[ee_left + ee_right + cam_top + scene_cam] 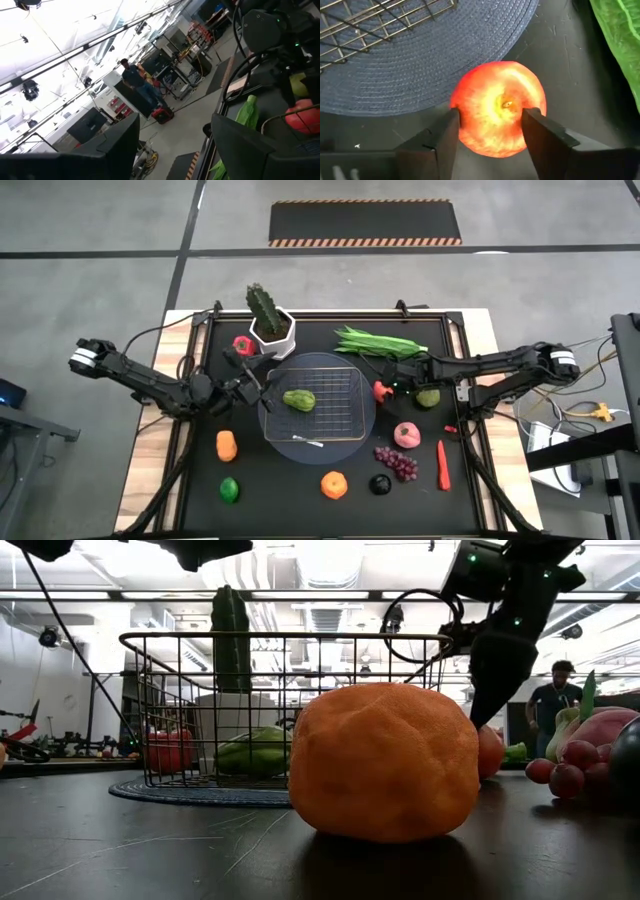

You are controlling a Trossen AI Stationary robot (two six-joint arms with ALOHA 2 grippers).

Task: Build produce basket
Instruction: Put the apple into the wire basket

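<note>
The wire basket (318, 402) stands on a round grey mat (420, 65) mid-table, with a green vegetable (299, 400) lying in it. A red-yellow apple (497, 107) rests on the table just off the mat's right edge. My right gripper (385, 390) comes down on it and is shut on its sides. My left gripper (248, 375) hovers open at the basket's left edge, above the table, with nothing between its fingers (120, 145). Other produce lies loose around the basket. My right gripper pinches the red apple between its two fingers, one finger (447, 132) on each side of the fruit, beside the stem dimple (507, 104). The fingers slant steeply down from the table's right. The apple sits on the table, stem end up.
A potted cactus (270, 320) and a red pepper (242, 344) stand behind the basket on the left, and a green bean bunch (380, 342) on the right. In front lie an orange (383, 762), lime (230, 489), grapes (397, 462) and red chili (443, 462). A green apple (428, 397) sits under the right arm.
</note>
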